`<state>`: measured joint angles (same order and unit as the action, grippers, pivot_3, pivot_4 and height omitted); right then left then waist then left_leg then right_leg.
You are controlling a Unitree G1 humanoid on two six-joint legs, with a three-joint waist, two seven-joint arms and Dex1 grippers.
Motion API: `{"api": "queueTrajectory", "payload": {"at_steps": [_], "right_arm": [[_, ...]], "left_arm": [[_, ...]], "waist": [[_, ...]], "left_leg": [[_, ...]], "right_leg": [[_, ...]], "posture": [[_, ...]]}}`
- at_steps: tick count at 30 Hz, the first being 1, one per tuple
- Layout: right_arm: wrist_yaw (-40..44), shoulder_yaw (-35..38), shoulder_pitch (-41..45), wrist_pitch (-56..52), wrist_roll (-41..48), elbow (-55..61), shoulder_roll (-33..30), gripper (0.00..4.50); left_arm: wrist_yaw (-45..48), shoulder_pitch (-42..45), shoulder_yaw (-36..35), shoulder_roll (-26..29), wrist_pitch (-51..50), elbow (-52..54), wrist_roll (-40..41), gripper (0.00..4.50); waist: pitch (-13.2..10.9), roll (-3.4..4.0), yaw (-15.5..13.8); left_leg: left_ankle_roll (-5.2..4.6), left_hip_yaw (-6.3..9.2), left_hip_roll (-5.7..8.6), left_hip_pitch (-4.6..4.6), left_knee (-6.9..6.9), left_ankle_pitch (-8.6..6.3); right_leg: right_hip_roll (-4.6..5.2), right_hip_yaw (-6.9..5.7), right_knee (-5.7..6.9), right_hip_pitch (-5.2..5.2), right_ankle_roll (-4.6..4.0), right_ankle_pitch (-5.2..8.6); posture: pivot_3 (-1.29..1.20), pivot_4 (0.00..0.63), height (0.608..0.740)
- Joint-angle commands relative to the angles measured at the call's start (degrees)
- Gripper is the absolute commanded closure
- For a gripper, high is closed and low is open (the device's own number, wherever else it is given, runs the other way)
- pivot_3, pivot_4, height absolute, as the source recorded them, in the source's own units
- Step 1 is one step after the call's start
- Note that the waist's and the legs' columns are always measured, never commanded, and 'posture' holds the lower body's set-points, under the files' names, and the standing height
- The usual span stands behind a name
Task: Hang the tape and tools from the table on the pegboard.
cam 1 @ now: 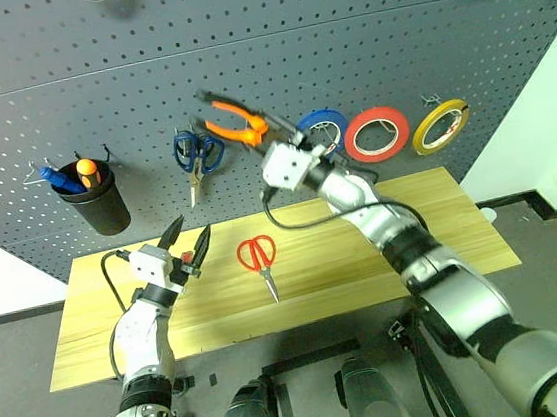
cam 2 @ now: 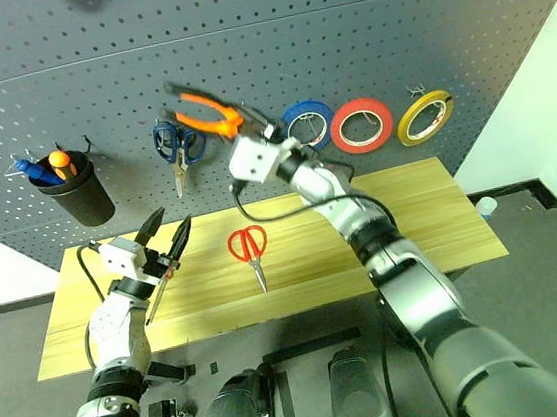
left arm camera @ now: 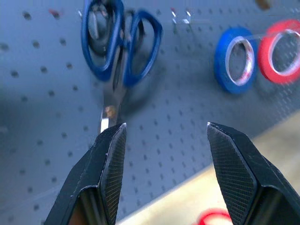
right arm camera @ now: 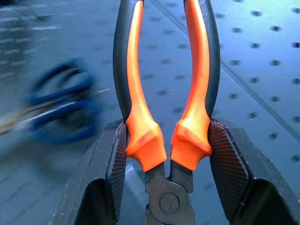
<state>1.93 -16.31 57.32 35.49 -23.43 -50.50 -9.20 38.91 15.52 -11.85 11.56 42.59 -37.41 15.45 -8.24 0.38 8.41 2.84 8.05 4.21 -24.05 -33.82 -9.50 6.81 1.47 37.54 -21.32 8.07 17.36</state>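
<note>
The pliers [cam 1: 228, 119] with orange-and-black handles are up in front of the pegboard [cam 1: 359, 28], just right of the hanging blue scissors. My right gripper [cam 1: 256, 134] is shut on them near the pivot, handles [right arm camera: 136, 84] pointing away. The red-looped scissors [cam 1: 259, 256] lie flat in the middle of the table [cam 1: 431, 221]. The yellow tape [cam 1: 440, 127] hangs on a hook at the right of the pegboard. My left gripper [cam 1: 188, 247] is open and holds nothing, raised over the table's left part, facing the board. A slim thing with a red end [cam 2: 155, 301] lies beneath it, mostly hidden.
Blue scissors [cam 1: 197, 155] hang left of the pliers. A blue tape ring [cam 1: 322, 131] and a red-orange one [cam 1: 378, 134] hang beside the yellow tape. A black cup [cam 1: 100, 204] at the left holds blue and orange screwdrivers. One hook stands bare at the far left.
</note>
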Motion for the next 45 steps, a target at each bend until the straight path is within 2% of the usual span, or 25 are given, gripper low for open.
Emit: {"api": "queueTrajectory", "payload": {"at_steps": [1, 5, 10, 14, 17, 19, 21, 27, 31, 45], "right_arm": [[-3.59, 3.78, 6.62, 2.2, 3.52, -8.33, 2.31, 2.36], [-2.25, 7.25, 10.89, 2.17, 7.62, -15.03, 4.58, 2.36], [1.99, 11.68, 13.3, 1.79, 13.29, -18.08, 7.45, 2.36], [4.93, 13.72, 14.06, 2.54, 15.7, -18.74, 8.95, 2.36], [11.18, 15.54, 13.52, 6.12, 19.11, -18.0, 10.14, 2.36], [18.62, 18.05, 13.06, 5.56, 23.75, -17.51, 11.3, 2.36], [22.46, 20.75, 12.89, 4.81, 27.53, -17.73, 12.05, 2.36], [24.69, 25.08, 11.97, 5.04, 31.18, -19.51, 12.72, 2.36], [23.35, 26.75, 12.14, 5.76, 31.55, -20.49, 12.38, 2.36], [18.52, 26.97, 11.39, 9.65, 28.12, -23.14, 9.66, 2.36]], "left_arm": [[-1.54, -0.17, 0.38, -0.6, 2.5, 1.08, -0.55, 1.65], [-1.98, -2.66, 1.37, -1.2, 2.48, 3.33, -0.52, 1.65], [-2.84, -5.69, 1.92, -0.81, 1.82, 6.39, -0.27, 1.65], [-3.51, -6.77, 1.62, -0.21, 1.32, 8.29, 0.05, 1.65], [-4.24, -7.65, 1.41, -0.05, 0.81, 10.12, 0.6, 1.65], [-4.41, -8.75, 1.66, -0.09, 0.53, 11.36, 0.7, 1.65], [-4.63, -9.88, 2.11, -0.24, 0.25, 12.37, 0.61, 1.65], [-5.32, -14.14, 3.16, -0.95, -1.38, 17.06, 0.32, 1.65], [-6.1, -16.95, 3.59, -0.95, -2.56, 20.61, 0.28, 1.65], [-7.5, -27.19, 5.02, -0.99, -8.28, 35.98, 3.2, 1.65]], "waist": [[0.0, 0.0, 0.01], [0.0, 0.0, 0.04], [-0.01, 0.01, -0.27], [-0.01, 0.01, -1.66], [-0.01, 0.01, -2.87], [-0.02, 0.02, -3.06], [-0.04, -0.02, -3.35], [-0.13, -0.03, -5.02], [-0.33, -0.17, -5.83], [-1.06, -0.38, -7.2]], "left_leg": [[0.0, 0.0, 0.0, 0.0, 0.08, 0.0], [0.0, -0.01, 0.0, 0.01, 0.23, 0.01], [0.03, -0.01, 0.0, 0.08, 0.22, 0.04], [0.04, 0.0, -0.02, 0.23, 0.23, 0.04], [0.04, 0.01, -0.03, 0.25, 0.23, 0.04], [0.04, 0.0, -0.03, 0.24, 0.24, 0.04], [0.04, 0.01, -0.03, 0.24, 0.24, 0.04], [0.06, 0.04, -0.04, 0.25, 0.27, 0.03], [0.06, 0.04, -0.05, 0.25, 0.37, 0.03], [0.19, 0.05, -0.08, -0.04, 0.77, 0.11]], "right_leg": [[0.0, 0.0, 0.0, -0.02, 0.0, 0.0], [-0.02, 0.01, 0.01, -0.08, -0.01, 0.01], [-0.04, 0.05, 0.22, -0.12, -0.03, 0.01], [-0.05, 0.12, 0.43, -0.13, -0.14, 0.08], [-0.08, 0.11, 0.46, -0.12, -0.18, 0.1], [-0.07, 0.12, 0.43, -0.13, -0.17, 0.1], [-0.07, 0.12, 0.41, -0.1, -0.17, 0.1], [-0.06, 0.11, 0.42, -0.13, -0.23, 0.13], [-0.05, 0.12, 0.42, -0.22, -0.31, 0.18], [-0.08, 0.12, 0.52, -0.77, -0.54, 0.31]], "posture": [[-0.08, 0.096, 0.725], [-0.05, 0.1, 0.725], [-0.02, 0.107, 0.725], [-0.01, 0.108, 0.725], [0.0, 0.113, 0.725], [0.01, 0.119, 0.725], [0.02, 0.122, 0.725], [0.05, 0.14, 0.725], [0.08, 0.151, 0.725], [0.17, 0.171, 0.725]]}}
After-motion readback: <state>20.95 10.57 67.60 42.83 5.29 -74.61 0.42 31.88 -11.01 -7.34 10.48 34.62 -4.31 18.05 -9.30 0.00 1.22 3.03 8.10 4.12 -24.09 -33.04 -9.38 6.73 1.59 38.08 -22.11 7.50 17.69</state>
